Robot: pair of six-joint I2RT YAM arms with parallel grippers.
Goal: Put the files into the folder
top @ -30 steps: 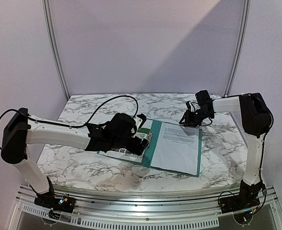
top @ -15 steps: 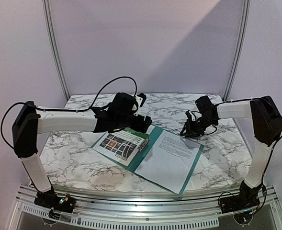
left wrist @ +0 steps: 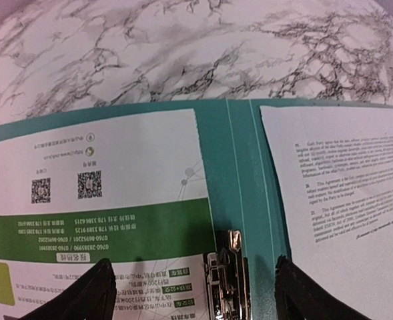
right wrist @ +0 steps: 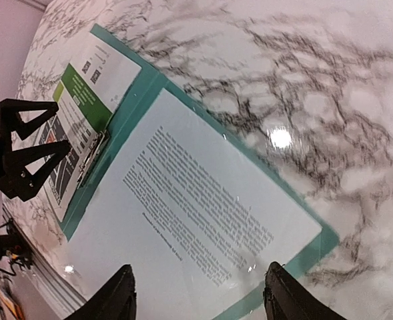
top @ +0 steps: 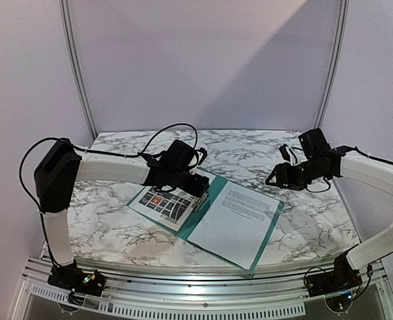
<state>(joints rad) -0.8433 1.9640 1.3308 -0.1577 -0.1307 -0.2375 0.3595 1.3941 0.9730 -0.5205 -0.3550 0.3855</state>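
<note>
The teal folder [top: 195,222] lies open on the marble table. The sheet with the green header and map graphic [top: 166,203] lies on its left half, beside the metal clip [left wrist: 226,273]. The white text sheet [top: 233,223] lies on its right half. My left gripper [top: 197,183] hovers open and empty over the folder's far edge, above the clip [top: 199,200]; its view shows the green sheet [left wrist: 96,200], the folder spine [left wrist: 236,167] and the white sheet [left wrist: 343,173]. My right gripper [top: 277,178] is open and empty, off the folder's far right corner, looking down on the white sheet [right wrist: 196,207].
The marble table [top: 116,230] ends at a metal rail [top: 196,287] at the near edge. A black cable [top: 163,133] loops over the left arm. The left gripper [right wrist: 16,153] shows at the left edge of the right wrist view. Purple walls stand behind.
The left gripper came down a little and moved to the folder's far edge. The folder turned, its near end swinging left. The right arm drew back to the right.
</note>
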